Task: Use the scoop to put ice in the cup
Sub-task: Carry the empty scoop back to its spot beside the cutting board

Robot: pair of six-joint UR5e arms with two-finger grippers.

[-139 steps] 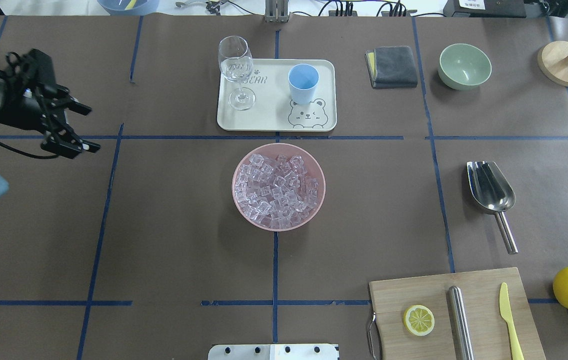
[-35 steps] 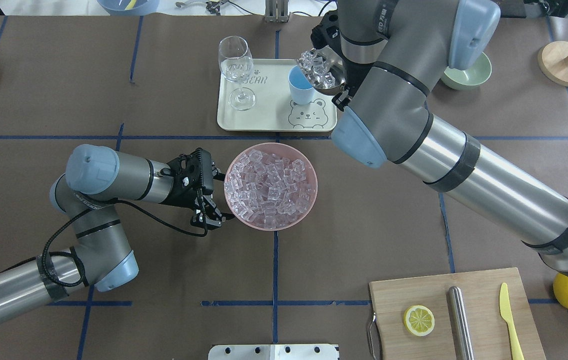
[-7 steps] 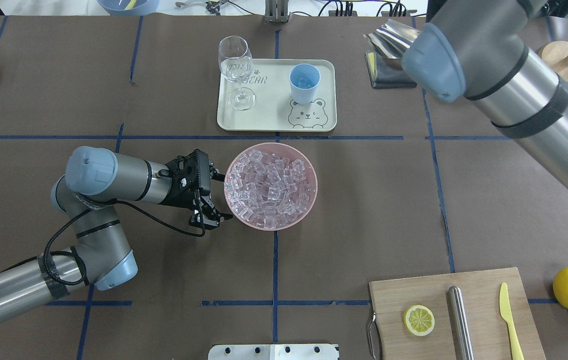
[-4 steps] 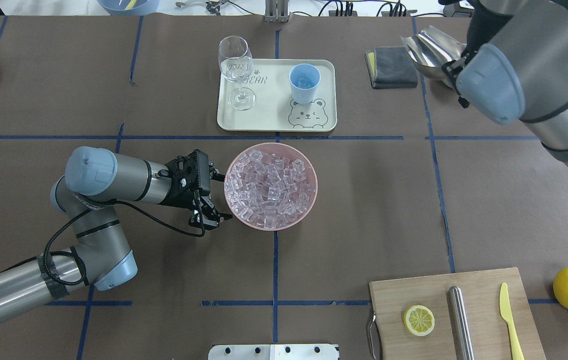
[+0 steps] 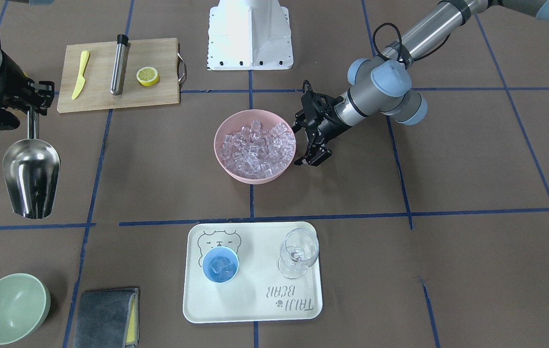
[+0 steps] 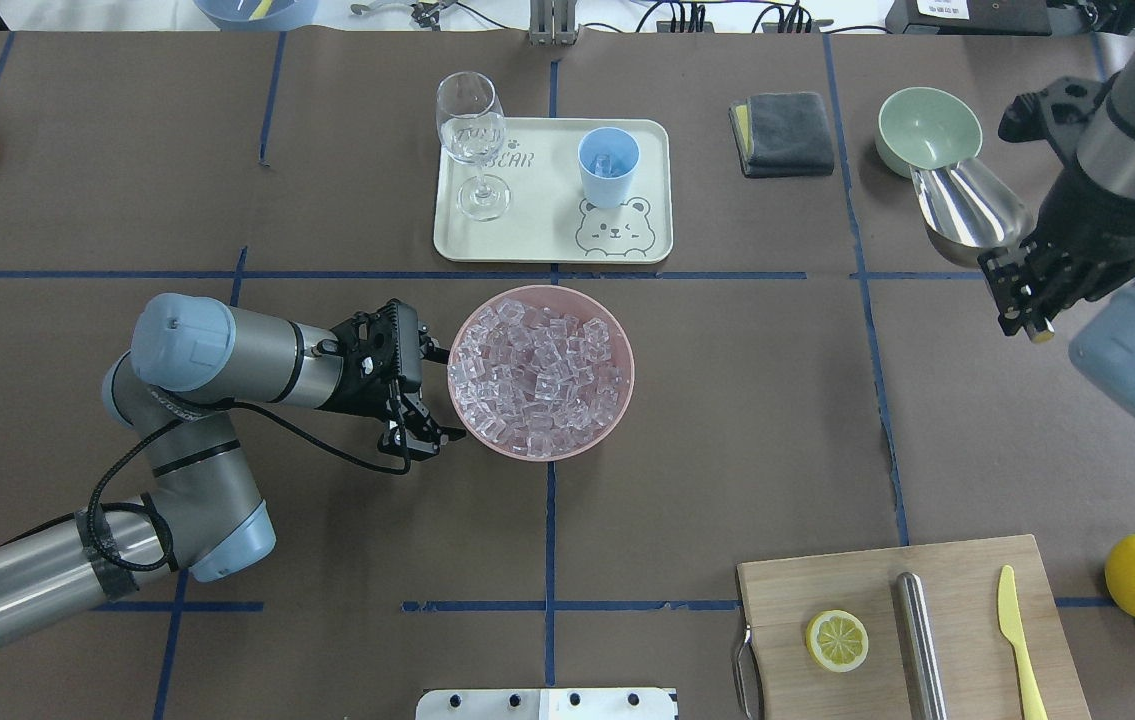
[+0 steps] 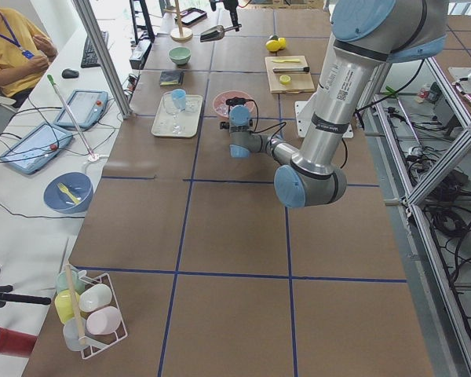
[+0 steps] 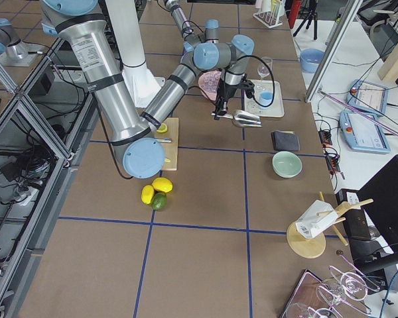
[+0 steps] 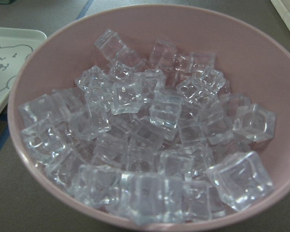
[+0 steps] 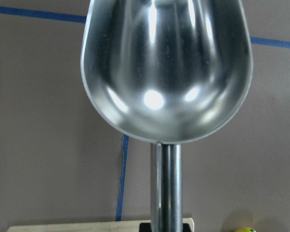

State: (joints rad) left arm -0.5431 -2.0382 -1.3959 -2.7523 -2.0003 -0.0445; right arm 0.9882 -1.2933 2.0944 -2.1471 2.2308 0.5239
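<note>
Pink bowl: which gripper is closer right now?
Left. The left gripper is right beside the pink bowl's rim; the right gripper, holding the scoop, is far off on the robot's right.

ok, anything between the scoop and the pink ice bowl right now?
Nothing visible. The right tool holds the empty scoop above bare table on the robot's right, and the stretch to the pink bowl is open mat. The left tool sits at the bowl's opposite side, out of the path.

The bowl (image 5: 255, 178) is pink, the ice (image 6: 539, 372) clear, the cup (image 6: 607, 190) light blue, the tray (image 6: 547, 215) cream with a bear drawing, the scoop (image 6: 967, 215) silver.
</note>
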